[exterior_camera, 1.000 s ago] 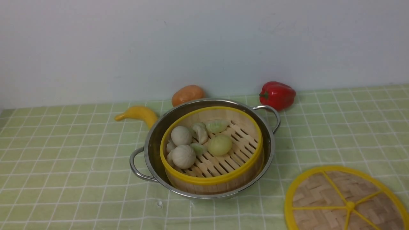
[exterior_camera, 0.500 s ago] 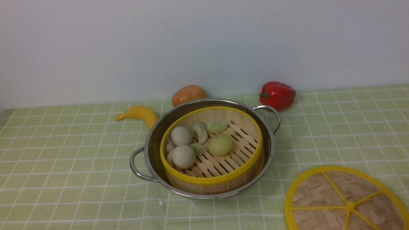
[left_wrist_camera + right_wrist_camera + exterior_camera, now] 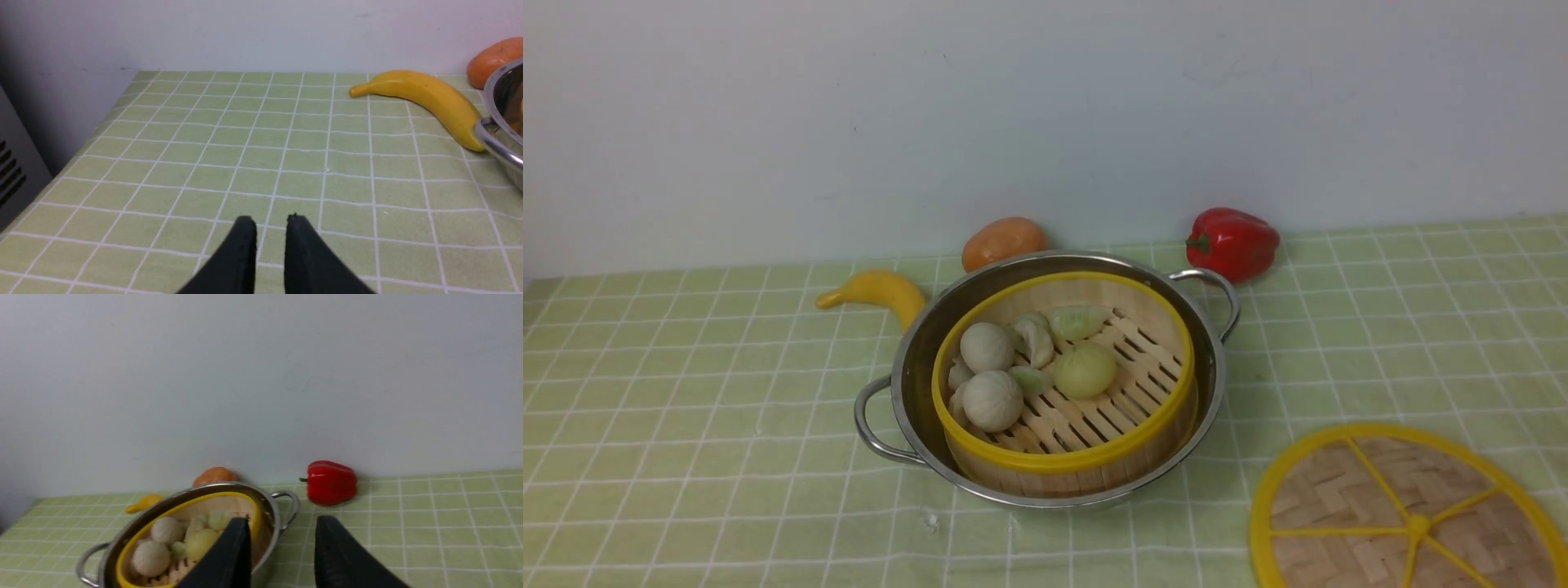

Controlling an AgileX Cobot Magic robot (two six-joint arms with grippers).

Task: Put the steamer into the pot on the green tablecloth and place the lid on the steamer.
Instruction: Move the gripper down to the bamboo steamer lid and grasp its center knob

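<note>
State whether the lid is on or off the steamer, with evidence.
Off. The lid lies flat on the tablecloth, beside the pot; the steamer in the pot stands uncovered, buns showing.

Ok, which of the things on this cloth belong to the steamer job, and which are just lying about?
For the job:
steamer, already sitting in the pot
lid, lying flat on the green tablecloth, not yet on

Just lying about:
banana
orange fruit
red pepper

Green tablecloth (image 3: 686, 408) carries pot (image 3: 913, 359) at centre, lid (image 3: 1409, 514) flat at near right, apart from pot; at the back: banana (image 3: 878, 290) just beside pot, orange fruit (image 3: 1003, 242) behind pot, red pepper (image 3: 1233, 242) further right
</note>
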